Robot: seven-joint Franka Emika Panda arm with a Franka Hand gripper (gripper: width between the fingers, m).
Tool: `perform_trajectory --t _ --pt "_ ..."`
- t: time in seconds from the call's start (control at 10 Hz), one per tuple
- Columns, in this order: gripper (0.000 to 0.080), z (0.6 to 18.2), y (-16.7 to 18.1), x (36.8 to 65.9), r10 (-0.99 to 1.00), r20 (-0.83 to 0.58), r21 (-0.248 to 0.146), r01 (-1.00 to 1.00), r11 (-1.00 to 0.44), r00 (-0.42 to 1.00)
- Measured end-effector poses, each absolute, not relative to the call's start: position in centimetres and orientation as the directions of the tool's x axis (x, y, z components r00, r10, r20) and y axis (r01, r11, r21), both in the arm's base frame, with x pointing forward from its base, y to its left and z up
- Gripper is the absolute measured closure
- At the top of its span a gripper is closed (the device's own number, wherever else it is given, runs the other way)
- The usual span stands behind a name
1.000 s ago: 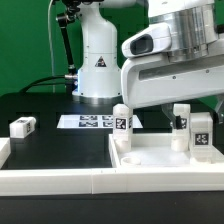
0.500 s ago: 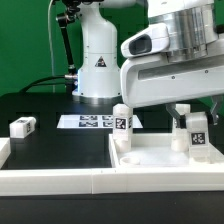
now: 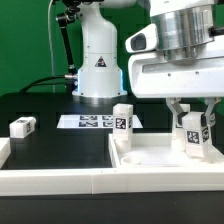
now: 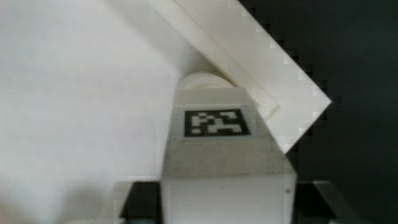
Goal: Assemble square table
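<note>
Where the arm hangs over the exterior view's right side, the gripper [image 3: 193,124] is closed on the held leg [image 3: 193,131], a short white block with a black-and-white tag facing the camera. The dark fingers [image 3: 174,110] stand one on each side of this leg, against its upper part. The held leg is upright, and its lower end is down inside the tabletop [image 3: 150,152] near the corner on the exterior view's right; whether it is seated there cannot be told. In the wrist view the held leg [image 4: 217,140] fills the space between the fingers, with its tag in plain sight, and the tabletop [image 4: 71,110] lies flat beneath it, its raised rim [image 4: 267,70] running diagonally just beside the leg's far end. The tabletop is a white square tray that rests on the black table [image 3: 55,148], touching the border wall [image 3: 50,182] that runs along the front edge. A second leg [image 3: 122,119] stands upright at the tabletop's far corner on the exterior view's left, well apart from the held leg. A loose leg [image 3: 22,126] lies on its side on the table near the exterior view's left edge. The marker board [image 3: 88,122] lies flat between the loose leg and the second leg, in front of the robot base [image 3: 97,60].
</note>
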State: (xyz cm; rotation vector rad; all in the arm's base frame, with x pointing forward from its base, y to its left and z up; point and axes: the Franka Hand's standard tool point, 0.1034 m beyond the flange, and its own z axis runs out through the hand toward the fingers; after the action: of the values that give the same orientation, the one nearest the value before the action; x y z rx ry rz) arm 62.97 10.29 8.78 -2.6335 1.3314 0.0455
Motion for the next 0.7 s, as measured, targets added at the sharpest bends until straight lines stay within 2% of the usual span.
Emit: perform_trajectory --t 0.3,0.7 --pt "0.0509 8.73 10.29 62.89 -0.910 -0.149 -0.120 -0.921 -0.371 0.386" --pt "0.0509 8.73 10.69 62.76 -0.982 -0.187 -0.050 -0.999 0.002 0.007"
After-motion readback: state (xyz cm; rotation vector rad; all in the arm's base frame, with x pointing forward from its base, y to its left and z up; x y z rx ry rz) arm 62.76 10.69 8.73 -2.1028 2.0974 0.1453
